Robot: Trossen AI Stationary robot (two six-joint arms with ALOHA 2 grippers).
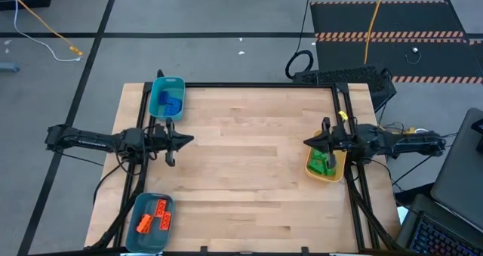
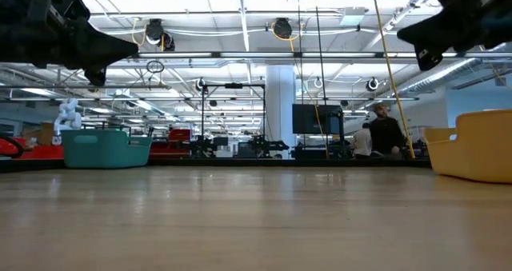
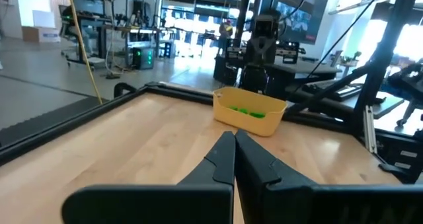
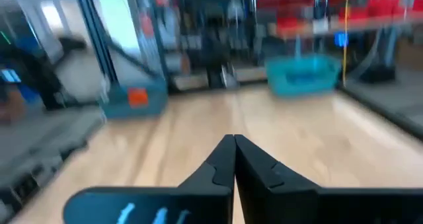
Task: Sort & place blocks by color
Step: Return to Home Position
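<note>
Blue blocks [image 1: 169,101] sit in the light blue bin [image 1: 167,80] at 11 o'clock, orange blocks [image 1: 153,217] in the darker bin [image 1: 151,197] at 7, green blocks [image 1: 321,164] in the yellow bin [image 1: 332,179] at 3. Left gripper [image 1: 189,140] at 9 and right gripper [image 1: 308,142] at 3 hover, jaws together, empty. Sorting looks done. I'd call this homing, and it needs only a clean tuck-away.

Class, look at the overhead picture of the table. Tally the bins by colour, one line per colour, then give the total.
light blue bin: 1
dark teal bin: 1
yellow bin: 1
Total: 3 bins
</note>
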